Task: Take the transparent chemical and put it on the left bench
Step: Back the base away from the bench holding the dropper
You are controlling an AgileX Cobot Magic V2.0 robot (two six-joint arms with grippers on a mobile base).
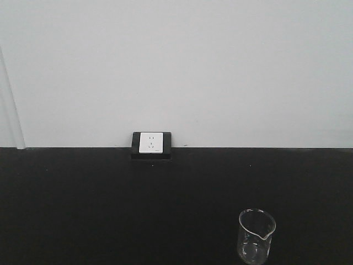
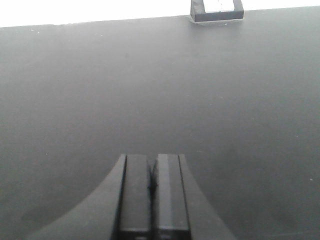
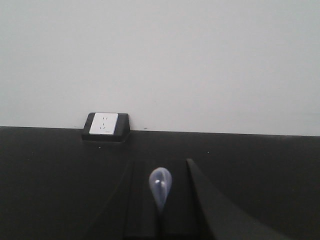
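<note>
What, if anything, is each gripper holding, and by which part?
The left gripper is shut on nothing. The right gripper seems shut on a pale dropper, gripped below its bulb, which shows above the fingers.

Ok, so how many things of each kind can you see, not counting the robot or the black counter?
Glass beaker: 1
Wall socket: 1
Dropper (only its pale bulb shows): 1
Total: 3
</note>
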